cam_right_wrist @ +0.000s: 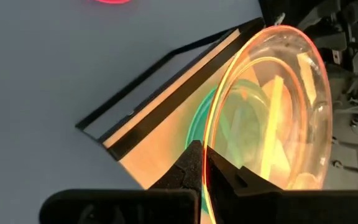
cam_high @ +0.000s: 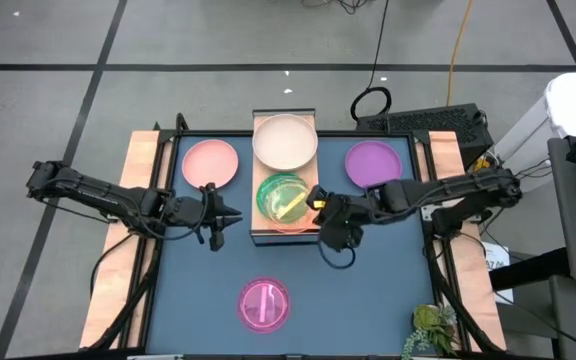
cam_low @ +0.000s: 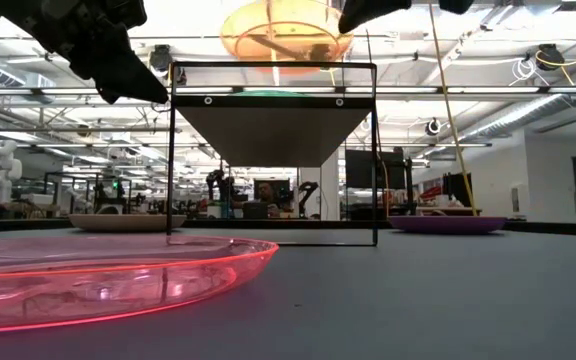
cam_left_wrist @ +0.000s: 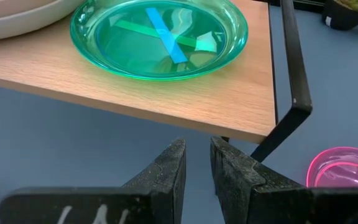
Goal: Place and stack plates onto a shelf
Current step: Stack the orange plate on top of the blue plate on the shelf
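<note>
Right gripper (cam_right_wrist: 205, 163) pinches the orange plate (cam_right_wrist: 272, 112) by its rim above the green plate (cam_high: 283, 195) on the shelf (cam_left_wrist: 229, 106); light, stiff, slippery plastic, so rim-grip; left gripper (cam_left_wrist: 197, 163) hangs slightly open, empty.

The shelf (cam_high: 286, 235) was a long light-wood board on a dark frame, standing at the back middle of the surface. A cream plate (cam_high: 285, 140) lay on its far end and a translucent green plate (cam_high: 280, 193) on its near end. A translucent orange plate (cam_right_wrist: 272, 106) hung tilted over the green one, pinched at its rim. The pink plate (cam_high: 210, 162) and purple plate (cam_high: 373, 163) lay flat on either side, and a magenta plate (cam_high: 265, 303) lay near the front.
</note>
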Controlling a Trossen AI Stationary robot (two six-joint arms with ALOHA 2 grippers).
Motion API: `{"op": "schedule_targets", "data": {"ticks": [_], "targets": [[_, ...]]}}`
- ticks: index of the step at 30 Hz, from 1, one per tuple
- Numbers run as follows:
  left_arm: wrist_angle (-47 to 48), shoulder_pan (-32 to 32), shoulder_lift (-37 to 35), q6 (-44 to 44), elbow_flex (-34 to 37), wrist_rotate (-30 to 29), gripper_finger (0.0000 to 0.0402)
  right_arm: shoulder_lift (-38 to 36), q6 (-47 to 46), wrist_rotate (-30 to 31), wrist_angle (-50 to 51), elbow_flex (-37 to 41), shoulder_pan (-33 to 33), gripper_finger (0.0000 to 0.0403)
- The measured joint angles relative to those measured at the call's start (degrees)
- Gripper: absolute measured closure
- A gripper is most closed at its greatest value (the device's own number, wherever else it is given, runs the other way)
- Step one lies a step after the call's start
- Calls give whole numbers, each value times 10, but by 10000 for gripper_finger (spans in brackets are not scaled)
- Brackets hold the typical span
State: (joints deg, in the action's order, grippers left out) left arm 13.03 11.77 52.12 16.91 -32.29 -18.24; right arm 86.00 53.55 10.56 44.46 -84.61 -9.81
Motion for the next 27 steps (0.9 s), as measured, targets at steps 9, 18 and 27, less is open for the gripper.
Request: {"op": "schedule_targets", "data": {"ticks": [9, 18, 27], "targets": [[0, 0, 0, 0, 0, -1, 323, 0, 30, -48, -47, 46, 49, 403], [0, 0, 0, 0, 0, -4, 323, 0, 48, -73, -93, 80, 82, 403], [0, 0, 0, 1, 0, -4, 323, 0, 48, -92, -107, 92, 91, 403]]}}
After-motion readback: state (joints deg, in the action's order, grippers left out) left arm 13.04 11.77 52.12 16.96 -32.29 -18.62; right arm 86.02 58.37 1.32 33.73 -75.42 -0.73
